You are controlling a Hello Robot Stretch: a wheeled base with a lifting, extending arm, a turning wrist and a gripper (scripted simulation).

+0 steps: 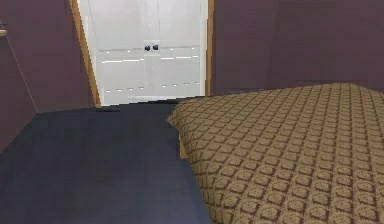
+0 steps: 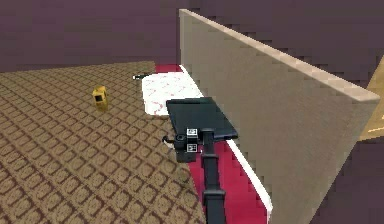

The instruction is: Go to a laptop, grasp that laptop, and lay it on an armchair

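at the bed by its headboard, gripper meets the laptop; can't tell if held. grasp step, likely. next: lift clear, find armchair.

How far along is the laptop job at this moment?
Done: the approach; the arm reaches over the bed to a dark flat slab, likely the laptop, by the pillows. In hand: the grasp; the claw is at the slab, but I cannot tell whether it holds anything. Left: carrying it off and laying it on an armchair.
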